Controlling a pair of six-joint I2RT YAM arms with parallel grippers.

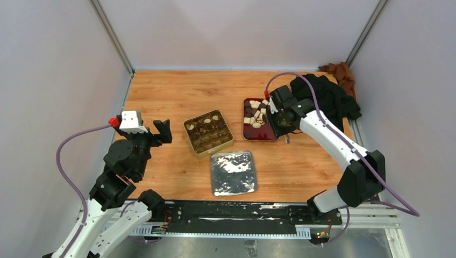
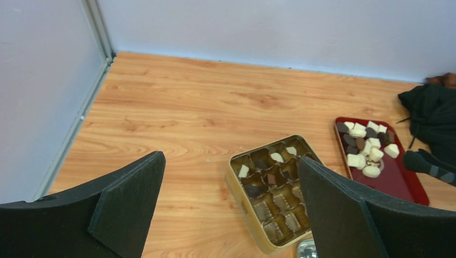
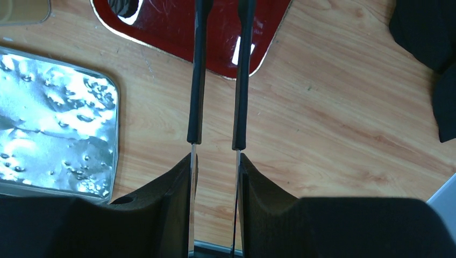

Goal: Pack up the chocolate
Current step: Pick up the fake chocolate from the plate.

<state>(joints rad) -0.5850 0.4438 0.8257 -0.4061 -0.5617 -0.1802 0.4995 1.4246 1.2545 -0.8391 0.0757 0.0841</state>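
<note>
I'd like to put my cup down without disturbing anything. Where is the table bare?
The widest bare wood is far left, between the back wall, the left wall and the gold tin. A smaller patch lies between the silver lid and the right arm. Crowded: the red tray, where the right gripper holds tongs, beside the black cloth.

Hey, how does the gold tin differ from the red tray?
The square gold metal tin is split into grid compartments; the shiny red rectangular tray is one undivided surface. In the tin, chocolate pieces sit singly in cells; on the tray they lie in a loose heap. Both hold cream-white and dark brown pieces.
</note>
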